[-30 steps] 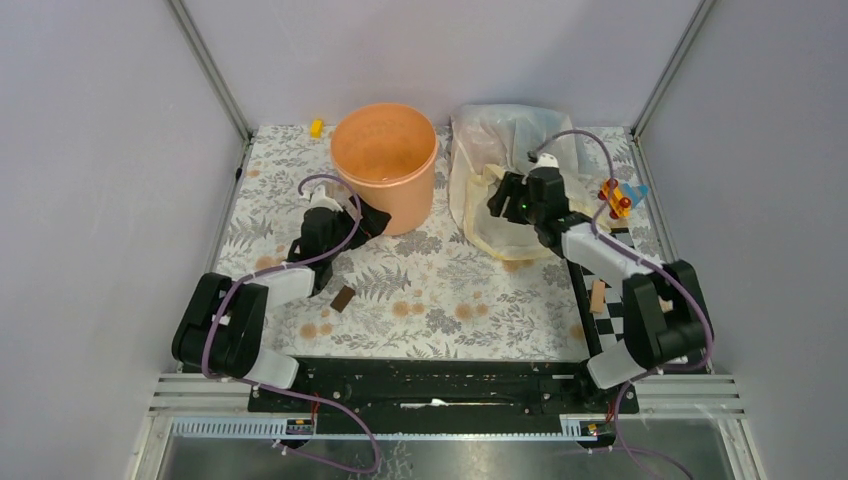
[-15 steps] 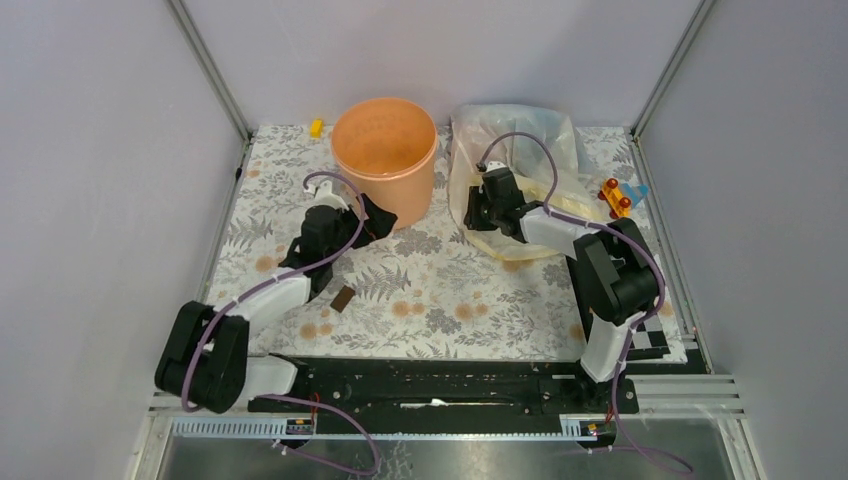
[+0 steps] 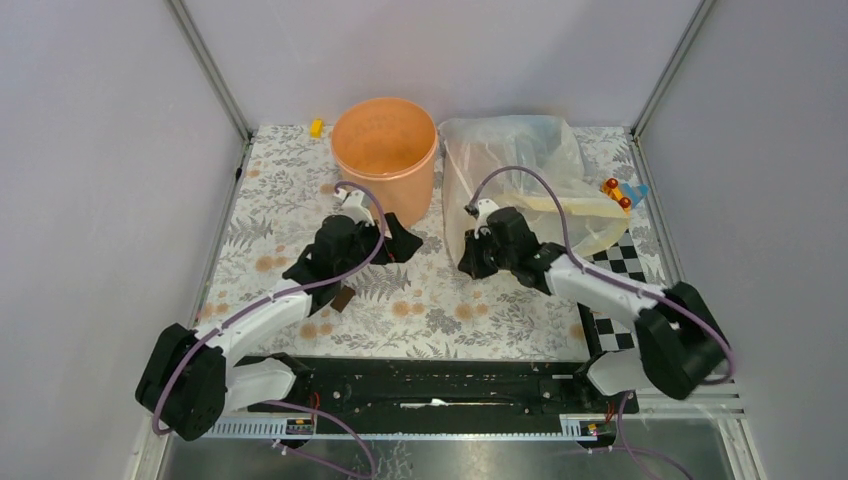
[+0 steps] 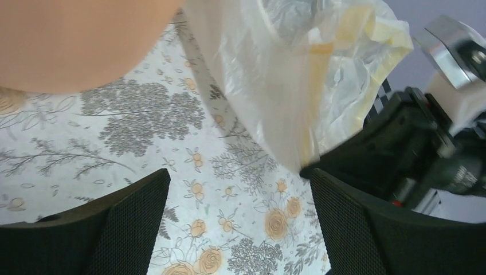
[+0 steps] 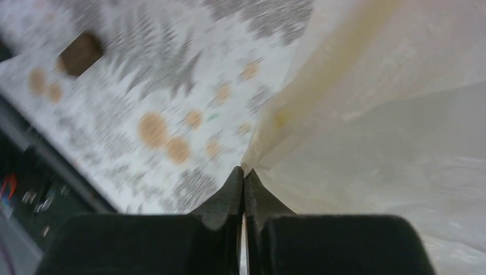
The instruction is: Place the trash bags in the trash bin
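The trash bin (image 3: pixel 385 160) is a round peach-orange bucket at the back of the table; its side fills the top left of the left wrist view (image 4: pixel 74 40). No pink trash bags show in any view. My right gripper (image 3: pixel 468 264) is shut, pinching the near-left corner of a clear whitish plastic bag (image 3: pixel 520 160) and holding it stretched; the pinch shows in the right wrist view (image 5: pixel 244 175). A pale yellow bag (image 3: pixel 572 206) lies inside or against the whitish one. My left gripper (image 3: pixel 404 241) stands open in front of the bin, with only tablecloth between its fingers (image 4: pixel 240 223).
A small brown block (image 3: pixel 343 299) lies under the left arm. A yellow piece (image 3: pixel 317 127) sits at the back left, a red, yellow and blue toy (image 3: pixel 620 193) at the right edge. A checkerboard mat (image 3: pixel 625 265) lies under the bag's near right side.
My right gripper shut on the whitish bag's corner and pulled it toward the near left, stretching the bag. My left arm rose and shifted slightly right, staying in front of the bin.
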Robot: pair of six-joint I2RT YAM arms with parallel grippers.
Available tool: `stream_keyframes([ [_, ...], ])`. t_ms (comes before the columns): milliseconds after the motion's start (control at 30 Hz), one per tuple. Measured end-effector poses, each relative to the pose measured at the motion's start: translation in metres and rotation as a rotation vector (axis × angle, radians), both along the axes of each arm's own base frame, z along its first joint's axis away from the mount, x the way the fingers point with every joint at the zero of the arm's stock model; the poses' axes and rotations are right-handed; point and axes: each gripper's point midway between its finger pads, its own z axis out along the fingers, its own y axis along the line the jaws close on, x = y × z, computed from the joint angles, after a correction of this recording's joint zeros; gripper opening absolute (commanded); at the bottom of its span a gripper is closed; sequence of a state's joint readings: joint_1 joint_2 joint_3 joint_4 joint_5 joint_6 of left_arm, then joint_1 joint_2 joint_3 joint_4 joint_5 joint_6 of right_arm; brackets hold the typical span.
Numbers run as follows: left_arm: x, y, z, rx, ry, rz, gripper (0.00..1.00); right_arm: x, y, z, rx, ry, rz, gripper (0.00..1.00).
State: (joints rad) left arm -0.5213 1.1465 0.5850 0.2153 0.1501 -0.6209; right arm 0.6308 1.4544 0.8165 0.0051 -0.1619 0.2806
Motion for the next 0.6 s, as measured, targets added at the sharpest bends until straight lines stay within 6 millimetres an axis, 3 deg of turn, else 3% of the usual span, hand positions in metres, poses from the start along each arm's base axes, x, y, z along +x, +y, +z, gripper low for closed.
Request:
stream_keyframes([
  [33, -0.003, -0.005, 0.001, 0.008, -0.006, -0.02, 0.91, -0.016, 0.004, 0.008, 0.022, -0.006, 0.046, 0.39],
  [67, -0.006, -0.011, 0.004, 0.016, -0.015, -0.044, 0.9, -0.029, 0.007, 0.014, 0.042, -0.009, 0.087, 0.51],
  [200, -0.011, -0.04, 0.021, 0.044, -0.07, -0.129, 0.87, -0.067, -0.005, 0.031, 0.096, -0.031, 0.127, 0.81],
  [300, -0.012, -0.066, 0.035, 0.069, -0.119, -0.188, 0.84, -0.07, -0.03, 0.053, 0.105, -0.102, 0.016, 0.87],
  [400, -0.007, -0.086, 0.046, 0.097, -0.162, -0.22, 0.83, -0.056, -0.064, 0.088, 0.107, -0.222, -0.192, 0.88],
  [600, 0.005, -0.121, 0.046, 0.202, -0.251, -0.257, 0.85, -0.033, -0.122, 0.118, 0.014, -0.312, -0.538, 0.94],
])
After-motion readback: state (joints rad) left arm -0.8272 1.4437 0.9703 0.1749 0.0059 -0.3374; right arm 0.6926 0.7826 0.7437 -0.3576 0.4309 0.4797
